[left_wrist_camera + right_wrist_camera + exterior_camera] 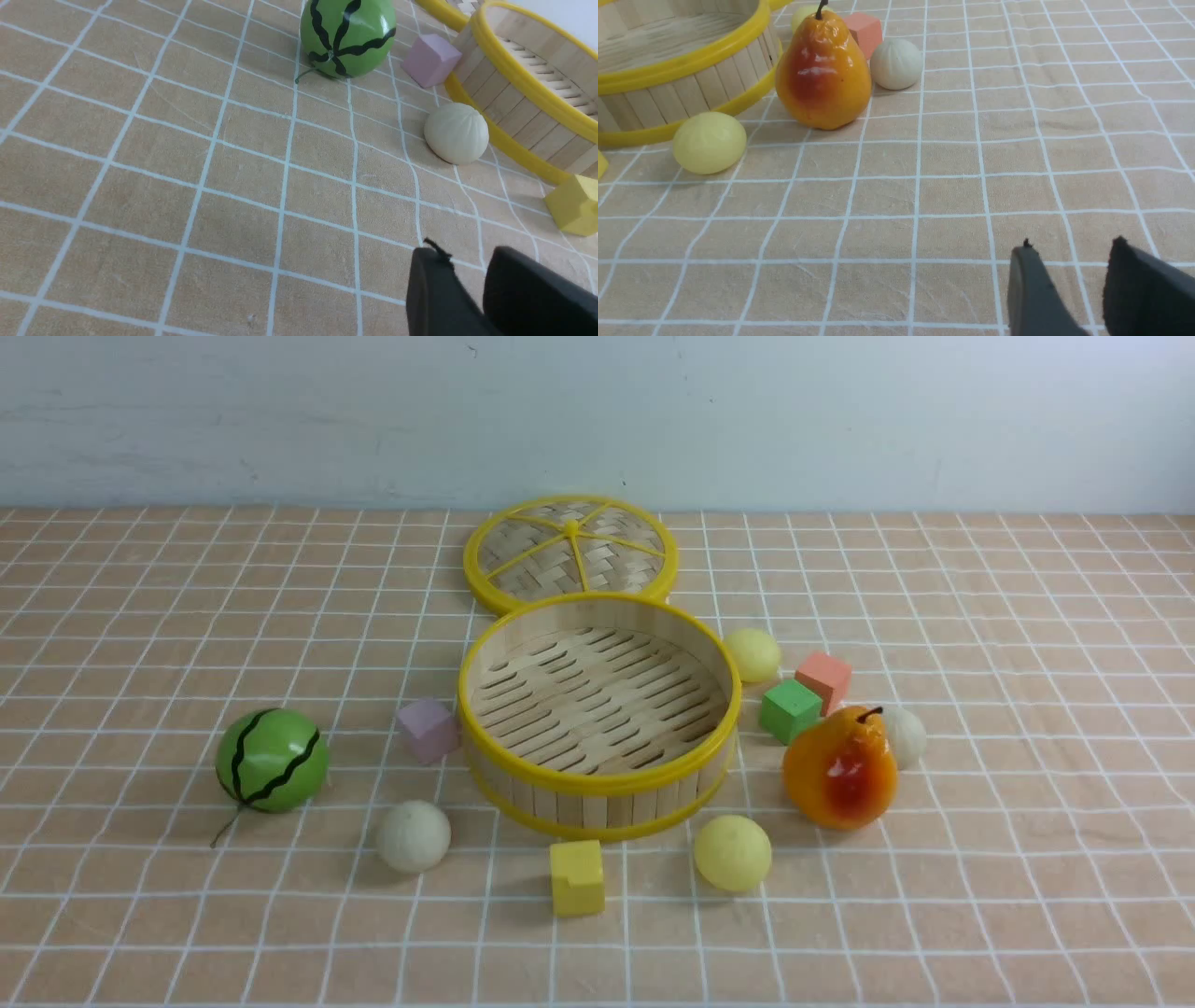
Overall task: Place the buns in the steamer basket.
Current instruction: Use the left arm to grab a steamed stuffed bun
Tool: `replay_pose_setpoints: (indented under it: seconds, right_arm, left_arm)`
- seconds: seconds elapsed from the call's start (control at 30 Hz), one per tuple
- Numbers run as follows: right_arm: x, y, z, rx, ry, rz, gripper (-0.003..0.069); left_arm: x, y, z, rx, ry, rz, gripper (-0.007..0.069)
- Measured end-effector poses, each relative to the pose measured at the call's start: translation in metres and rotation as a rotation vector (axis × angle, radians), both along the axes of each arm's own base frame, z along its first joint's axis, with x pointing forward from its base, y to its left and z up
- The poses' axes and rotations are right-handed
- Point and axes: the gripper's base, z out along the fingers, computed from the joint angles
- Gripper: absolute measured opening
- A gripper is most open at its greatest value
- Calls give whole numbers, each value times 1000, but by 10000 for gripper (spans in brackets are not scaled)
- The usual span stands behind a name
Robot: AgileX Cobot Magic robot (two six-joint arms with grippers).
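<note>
Jaws of the left gripper [465, 252] stand slightly parted with nothing between them, and those of the right gripper [1071, 245] likewise. On the checked surface [140, 616] the steamer basket [597, 786] sits mid-scene, and all four buns lie outside it: an off-white bun [413, 836] near-left, a pale yellow bun [732, 853] near-right, a far yellow bun [752, 655] just beside its far-right rim, and a second off-white bun [904, 737] to the right, partly hidden behind the pear [840, 770].
</note>
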Motion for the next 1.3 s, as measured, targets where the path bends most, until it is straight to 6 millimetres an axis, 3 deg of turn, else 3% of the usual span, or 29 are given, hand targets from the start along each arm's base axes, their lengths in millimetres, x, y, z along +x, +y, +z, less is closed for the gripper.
replay_pose_setpoints:
  seconds: [0.77, 1.03, 1.2, 1.27, 1.3]
  right_arm:
    - [0, 0, 0, 0, 0, 0, 239]
    - [0, 0, 0, 0, 0, 0, 239]
    - [0, 0, 0, 0, 0, 0, 239]
    - [0, 0, 0, 0, 0, 0, 239]
    - [0, 0, 0, 0, 0, 0, 239]
  left_arm:
    - [1, 0, 2, -19, -19, 5, 165]
    - [4, -2, 22, -595, -164, 91, 165]
    - [3, -1, 34, -680, -220, 97, 165]
    - [1, -4, 45, -665, -207, 58, 165]
    - [-4, -6, 62, -598, -214, 8, 165]
